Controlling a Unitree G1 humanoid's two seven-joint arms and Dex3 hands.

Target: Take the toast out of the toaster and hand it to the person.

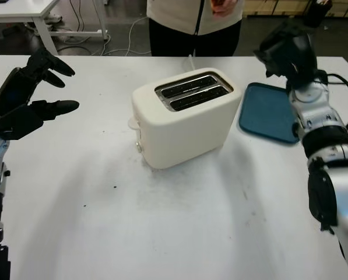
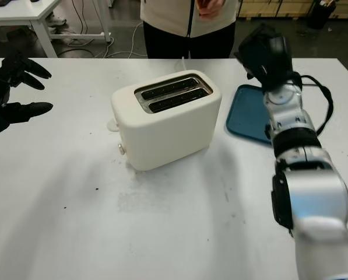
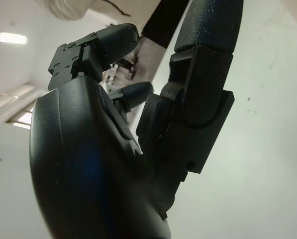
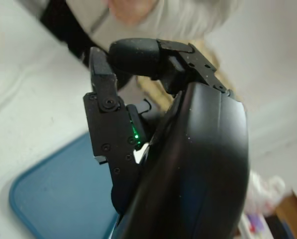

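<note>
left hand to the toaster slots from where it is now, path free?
Probably yes. The left hand is open, raised at the table's left edge, and only bare table lies between it and the toaster; its slots face up, uncovered.

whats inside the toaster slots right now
Both slots of the cream two-slot toaster look dark, with metal guide wires showing and no toast standing above the rim. The slot bottoms are shadowed, so a sunken slice cannot be ruled out. The right robot hand is raised above the blue tray.

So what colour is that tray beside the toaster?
The tray is blue, clearest in the left eye view.
</note>
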